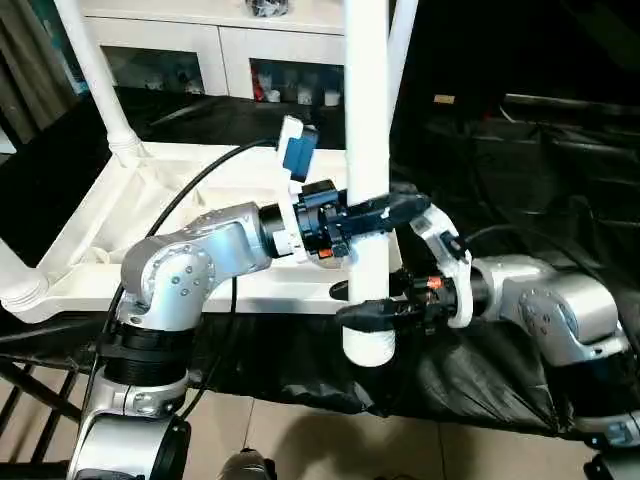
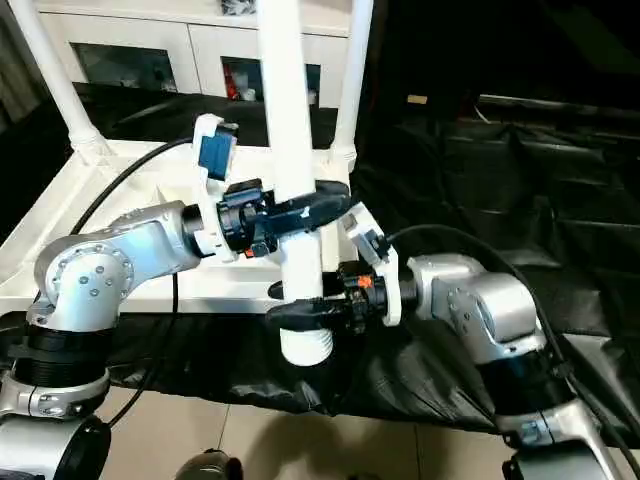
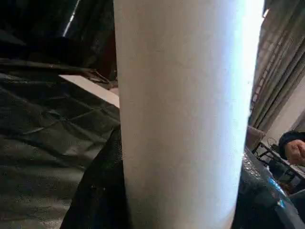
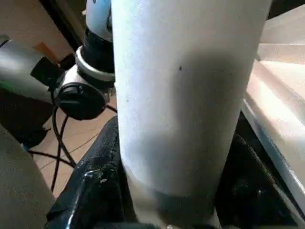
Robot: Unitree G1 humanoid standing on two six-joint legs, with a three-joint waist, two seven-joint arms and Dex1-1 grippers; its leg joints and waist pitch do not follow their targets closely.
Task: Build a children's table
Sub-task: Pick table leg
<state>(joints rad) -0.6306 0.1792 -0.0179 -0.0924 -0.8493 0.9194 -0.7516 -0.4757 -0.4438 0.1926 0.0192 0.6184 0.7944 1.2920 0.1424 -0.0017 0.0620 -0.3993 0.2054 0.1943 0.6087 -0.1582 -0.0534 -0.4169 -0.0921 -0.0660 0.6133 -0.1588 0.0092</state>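
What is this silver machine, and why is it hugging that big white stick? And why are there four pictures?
It's a robot with two silver arms, and it is building a little white table. Two pictures come from cameras in its head, like eyes looking down. The other two come from cameras on its wrists, so the stick looks huge there.

The big white stick is a table leg. The left hand grips it higher up, and the right hand grips it lower down, near its bottom end. Both hands have black fingers closed around it, holding it upright.

Behind the arms lies the tabletop, upside down on a black cloth. Other legs already stand up from its corners. At the back is a white cabinet with glass doors.
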